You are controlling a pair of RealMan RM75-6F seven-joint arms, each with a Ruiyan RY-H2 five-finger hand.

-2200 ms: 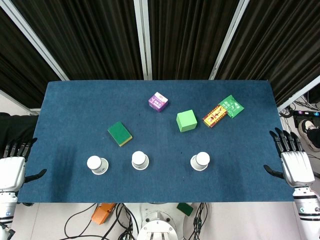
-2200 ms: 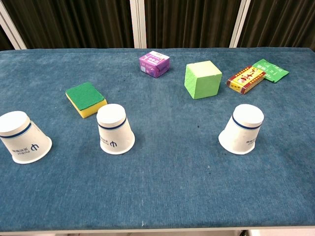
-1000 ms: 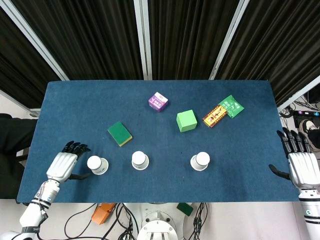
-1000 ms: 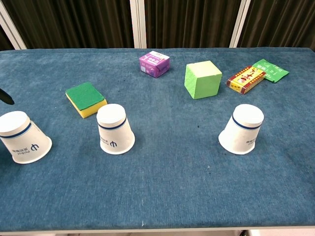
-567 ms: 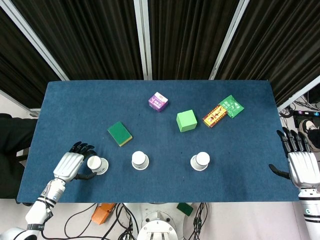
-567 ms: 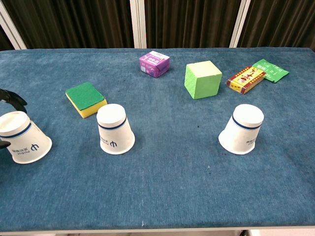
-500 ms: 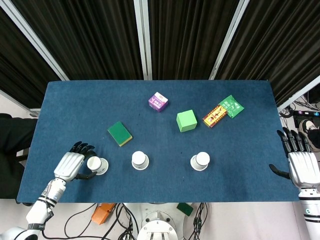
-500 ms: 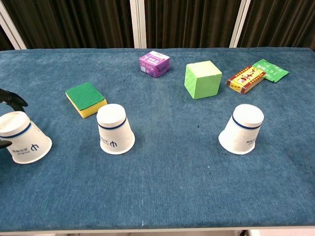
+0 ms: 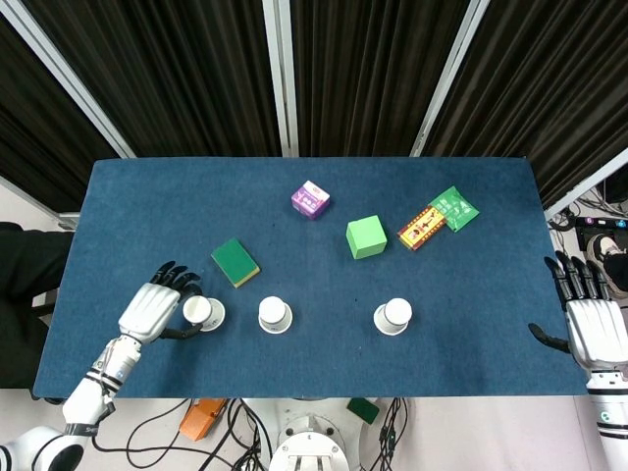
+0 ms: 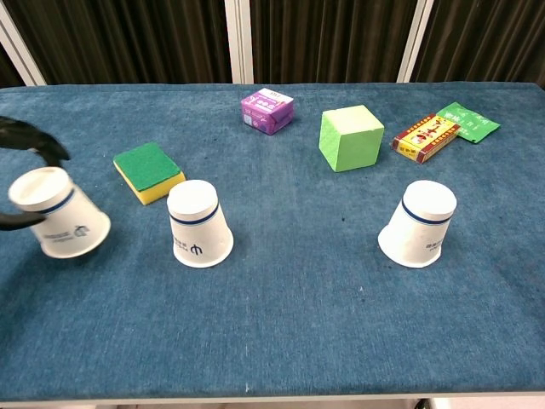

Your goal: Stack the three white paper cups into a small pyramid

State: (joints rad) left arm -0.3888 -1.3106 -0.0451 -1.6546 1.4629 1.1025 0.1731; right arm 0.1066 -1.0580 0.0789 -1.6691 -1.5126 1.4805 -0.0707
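Observation:
Three white paper cups with a blue ring stand upside down near the table's front edge. My left hand (image 9: pixel 155 310) grips the left cup (image 9: pixel 202 313), its dark fingers (image 10: pixel 36 140) curling round it. In the chest view that cup (image 10: pixel 61 215) is not tilted, and I cannot tell whether it touches the cloth. The middle cup (image 9: pixel 275 315) (image 10: pixel 199 224) and the right cup (image 9: pixel 393 316) (image 10: pixel 420 224) stand untouched. My right hand (image 9: pixel 592 326) is open with fingers spread, beyond the table's right edge, and does not show in the chest view.
On the blue table (image 9: pixel 137 216), behind the cups, lie a green-and-yellow sponge (image 9: pixel 235 262) (image 10: pixel 149 173), a purple box (image 9: pixel 310 199), a green cube (image 9: pixel 366 237) (image 10: pixel 351 138), a red-and-yellow pack (image 9: pixel 422 228) and a green packet (image 9: pixel 453 208).
My left hand came in from the left edge, closed round the left cup and carried it right toward the middle cup without tilting it. The right hand barely moved.

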